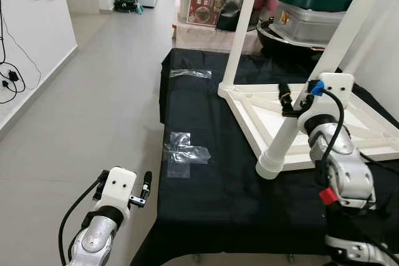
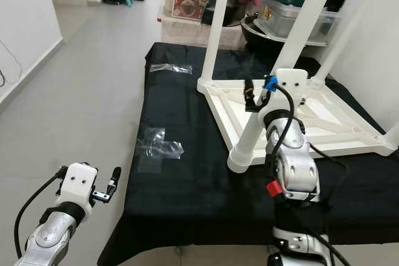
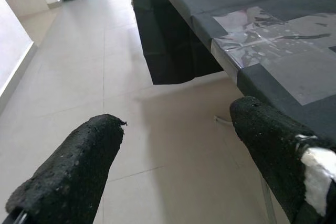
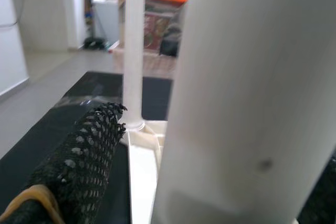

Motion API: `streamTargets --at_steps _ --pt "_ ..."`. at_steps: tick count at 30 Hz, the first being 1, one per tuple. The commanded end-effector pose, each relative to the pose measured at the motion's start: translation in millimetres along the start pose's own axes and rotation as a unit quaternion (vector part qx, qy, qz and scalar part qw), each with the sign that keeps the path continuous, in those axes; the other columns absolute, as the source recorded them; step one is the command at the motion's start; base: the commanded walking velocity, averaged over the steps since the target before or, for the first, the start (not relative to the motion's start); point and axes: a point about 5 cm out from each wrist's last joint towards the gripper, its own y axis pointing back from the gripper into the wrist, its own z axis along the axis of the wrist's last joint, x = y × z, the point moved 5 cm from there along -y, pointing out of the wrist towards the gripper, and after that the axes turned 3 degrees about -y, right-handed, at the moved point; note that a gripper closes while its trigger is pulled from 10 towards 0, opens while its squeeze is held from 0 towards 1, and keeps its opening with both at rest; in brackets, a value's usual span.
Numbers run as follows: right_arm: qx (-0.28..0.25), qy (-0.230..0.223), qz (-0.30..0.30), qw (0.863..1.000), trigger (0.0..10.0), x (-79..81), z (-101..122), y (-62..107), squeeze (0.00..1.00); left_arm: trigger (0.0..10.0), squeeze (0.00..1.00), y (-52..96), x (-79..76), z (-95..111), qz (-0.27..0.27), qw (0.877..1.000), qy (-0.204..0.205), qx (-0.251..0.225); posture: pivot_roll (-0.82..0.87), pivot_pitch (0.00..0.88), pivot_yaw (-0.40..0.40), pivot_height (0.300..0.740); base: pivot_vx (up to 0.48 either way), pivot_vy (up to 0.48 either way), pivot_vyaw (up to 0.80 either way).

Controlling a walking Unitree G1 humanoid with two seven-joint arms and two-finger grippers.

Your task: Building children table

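Table leg (image 1: 299, 111) (white, tilted) within right tool (image 1: 297, 99), on upturned table (image 1: 368, 130)

Left hand (image 1: 144, 191) held low, fingers (image 3: 79, 166) spread apart. Right hand (image 1: 293, 101) raised forward, arm bent, fingers clamped closed.

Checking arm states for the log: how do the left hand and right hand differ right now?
The left hand hangs low beside the black table, over the floor; the right hand is raised above the tabletop. The left hand is open and empty; the right hand is closed around a tilted white table leg. Both have black fingers on silver arms.
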Motion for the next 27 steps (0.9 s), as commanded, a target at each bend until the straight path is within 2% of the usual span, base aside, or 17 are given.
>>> streamTargets --at_steps 1,2,4,8,11,13,15,16,22,27 --pt "0.012 -0.013 0.007 1.000 10.0 -4.7 -2 -1.6 1.00 10.0 0.00 -0.9 -5.8 -4 -0.011 1.000 0.003 0.005 0.06 0.000 -0.114 0.740 0.000 0.000 0.00" --pt "0.018 -0.017 0.033 0.999 10.0 -3.7 -1 -2.5 0.00 10.0 0.00 -0.9 -5.8 -4 -0.012 1.000 0.003 0.005 0.06 0.000 -0.115 0.740 0.000 0.000 0.00" --pt "0.021 -0.019 0.051 0.998 10.0 -2.6 -1 -2.7 0.00 10.0 0.00 -0.9 -5.8 -4 -0.012 1.000 0.003 0.005 0.06 0.000 -0.115 0.740 0.000 0.000 0.00" --pt "0.034 -0.014 0.156 0.987 10.0 0.9 4 -1.6 0.00 10.0 0.00 -0.4 -5.3 -5 -0.012 1.000 0.003 0.006 0.06 0.000 -0.118 0.740 0.000 0.000 0.00" --pt "0.042 -0.004 0.182 0.982 10.0 1.6 5 0.1 0.00 10.0 0.00 -0.3 -5.0 -5 -0.011 1.000 0.004 0.006 0.06 0.000 -0.118 0.740 0.000 0.000 0.00" --pt "0.061 0.027 0.236 0.969 10.0 -1.3 -4 6.7 0.00 10.0 0.00 0.3 -4.8 -5 -0.011 1.000 0.003 0.007 0.06 0.000 -0.117 0.740 0.000 0.000 0.00" --pt "0.061 0.027 0.236 0.969 10.0 -1.3 -4 6.7 0.00 10.0 0.00 0.3 -4.8 -5 -0.011 1.000 0.003 0.007 0.06 0.000 -0.117 0.740 0.000 0.000 0.00" --pt "0.083 0.040 0.278 0.956 10.0 -8.8 -12 12.2 0.00 10.0 0.00 0.7 -4.2 -6 -0.011 1.000 0.003 0.007 0.07 0.000 -0.118 0.740 0.000 0.000 0.00" --pt "0.095 0.041 0.312 0.944 10.0 -16.8 -13 11.9 0.00 10.0 0.00 0.5 -3.4 -6 -0.010 1.000 0.001 0.007 0.07 0.000 -0.119 0.740 0.000 0.000 0.00" --pt "0.103 0.044 0.301 0.947 10.0 -24.8 -19 1.7 0.00 10.0 0.00 -0.1 -3.8 -5 -0.011 1.000 0.001 0.006 0.08 0.000 -0.120 0.740 0.000 0.000 0.00"
